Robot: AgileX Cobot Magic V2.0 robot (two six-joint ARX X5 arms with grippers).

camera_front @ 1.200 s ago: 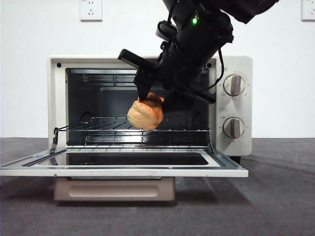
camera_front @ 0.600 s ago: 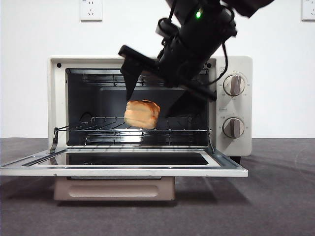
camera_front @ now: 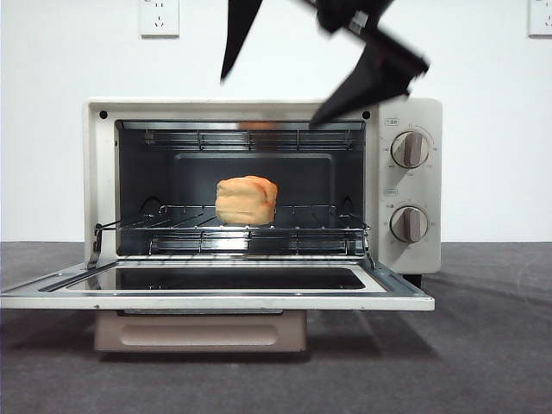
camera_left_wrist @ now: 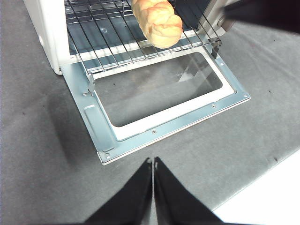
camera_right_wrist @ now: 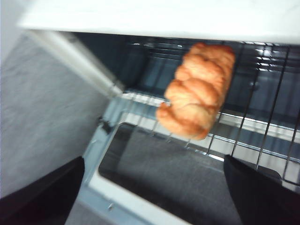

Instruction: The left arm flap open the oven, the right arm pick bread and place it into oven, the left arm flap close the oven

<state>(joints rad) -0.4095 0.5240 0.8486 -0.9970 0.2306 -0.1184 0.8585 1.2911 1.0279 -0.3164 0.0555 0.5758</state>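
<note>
The cream-white oven (camera_front: 414, 112) stands with its door (camera_front: 216, 297) folded down flat. The golden-orange bread (camera_front: 247, 200) rests on the wire rack (camera_front: 302, 231) inside, free of any gripper. My right gripper (camera_front: 268, 102) is open and empty, up above the oven's top front edge. Its wrist view looks down on the bread (camera_right_wrist: 199, 89) between its wide-spread jaws (camera_right_wrist: 153, 161). My left gripper (camera_left_wrist: 153, 161) is shut and empty, above the table in front of the open door (camera_left_wrist: 168, 126). The bread (camera_left_wrist: 158, 18) also shows there.
Two round knobs (camera_front: 410, 148) sit on the oven's right panel. A wall outlet (camera_front: 159, 15) is behind. The dark grey table mat (camera_front: 483, 345) surrounds the oven. A white table edge (camera_left_wrist: 267, 201) shows near the left gripper. The right arm (camera_left_wrist: 262, 11) shows as a dark blur.
The right gripper let go of the bread on the rack, opened, and rose up out of the oven mouth to above its top. The bread stays on the rack.
</note>
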